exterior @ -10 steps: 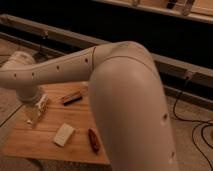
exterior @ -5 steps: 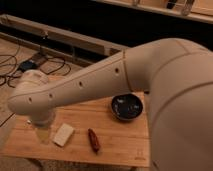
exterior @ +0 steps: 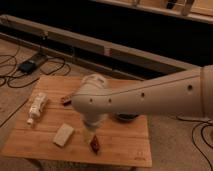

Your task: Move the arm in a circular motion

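The cream-white arm (exterior: 150, 95) reaches in from the right edge across the wooden table (exterior: 125, 145). Small dark screw holes run along its thick tube. Its rounded wrist joint (exterior: 91, 97) hangs over the middle of the table. The gripper (exterior: 92, 131) points down from the wrist, well above the tabletop, between a cream block (exterior: 63, 134) and a red-brown item (exterior: 94, 144). It holds nothing that I can see.
A white bottle (exterior: 36, 107) lies at the table's left end. A small dark-red item (exterior: 65, 99) lies near the back. A dark bowl (exterior: 126, 118) is partly hidden behind the arm. Cables and a power brick (exterior: 27, 65) lie on the floor at left.
The arm has swung right: its wrist moved from the table's left end to the middle, uncovering the bottle and now covering most of the bowl. The bulky elbow has left the foreground.
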Motion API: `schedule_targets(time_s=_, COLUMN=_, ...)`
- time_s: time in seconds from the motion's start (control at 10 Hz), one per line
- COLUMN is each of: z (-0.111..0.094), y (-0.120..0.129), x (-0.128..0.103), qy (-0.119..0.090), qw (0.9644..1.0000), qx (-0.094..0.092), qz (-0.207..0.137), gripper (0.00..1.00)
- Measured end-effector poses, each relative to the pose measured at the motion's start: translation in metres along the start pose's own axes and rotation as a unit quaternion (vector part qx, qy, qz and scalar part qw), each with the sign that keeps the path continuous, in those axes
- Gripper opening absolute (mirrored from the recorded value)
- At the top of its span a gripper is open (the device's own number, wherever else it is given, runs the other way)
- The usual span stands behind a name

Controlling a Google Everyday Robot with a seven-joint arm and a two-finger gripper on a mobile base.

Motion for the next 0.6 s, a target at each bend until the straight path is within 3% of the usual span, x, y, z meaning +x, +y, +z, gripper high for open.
schedule_targets(time_s=0.1, z=0.005, y=-0.033, x=0.014, qy=0.003, qw=0.9994, qx=0.006, qz=0.034, gripper=0.80)
schedule_targets(time_s=0.3, z=0.015, y=-0.095, x=0.018, qy=0.009, qw=0.9969, qx=0.022, qz=0.075, gripper=0.80)
schedule_targets(time_s=0.4, z=0.020, y=-0.119, x=0.007, qy=0.012, qw=0.9961, qx=0.030, qz=0.082, gripper=0.80)
schedule_targets(time_s=0.6, z=0.025, y=-0.150, x=-0.046, qy=0.013, qw=0.9965, qx=0.041, qz=0.071, gripper=0.80)
